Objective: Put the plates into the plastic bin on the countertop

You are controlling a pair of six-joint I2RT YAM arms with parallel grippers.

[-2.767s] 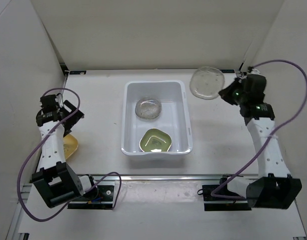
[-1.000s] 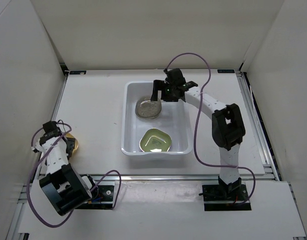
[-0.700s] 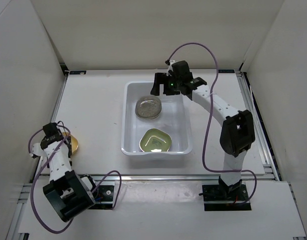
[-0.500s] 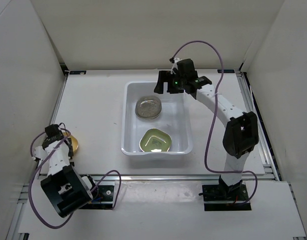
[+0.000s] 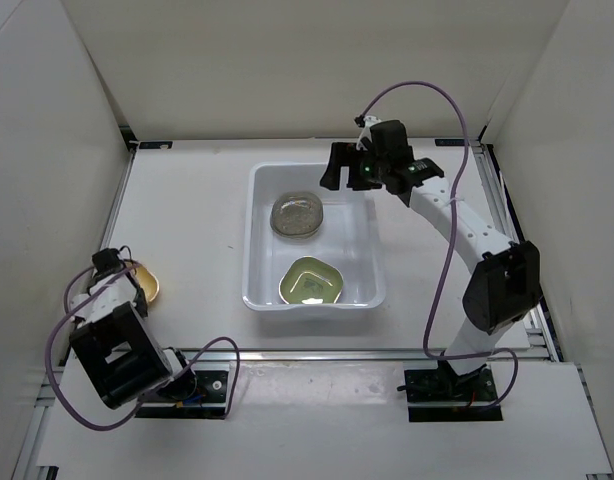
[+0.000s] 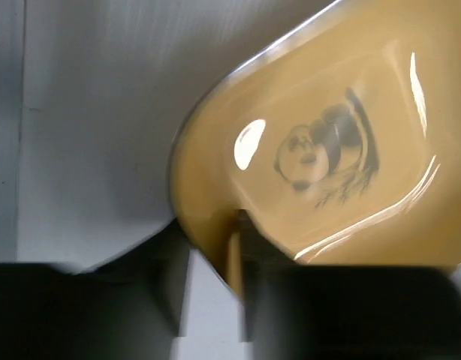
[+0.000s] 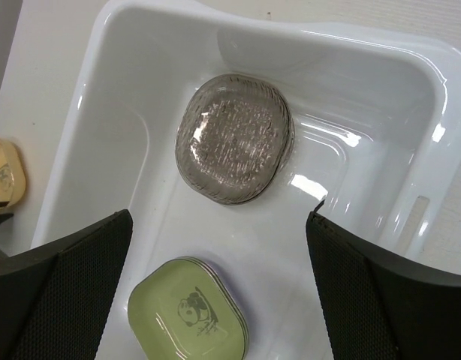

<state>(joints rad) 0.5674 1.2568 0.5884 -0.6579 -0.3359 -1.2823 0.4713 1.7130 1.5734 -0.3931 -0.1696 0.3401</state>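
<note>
bin (image 7: 95, 142) contents?

clear speckled plates (image 7: 232, 139) stacked at the far end, green plate (image 7: 189, 315) at the near end, apart.

and the yellow-orange plate (image 6: 328, 150)?

on the countertop (image 5: 187, 220), left of the bin. left gripper (image 6: 208, 251) straddles its rim, one finger inside, one outside; can't tell whether it pinches.

right gripper (image 7: 219, 217)?

spread wide, holding nothing, above the bin's far right corner.

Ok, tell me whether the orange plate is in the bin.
Out: the orange plate is on the countertop, left of the bin.
</note>
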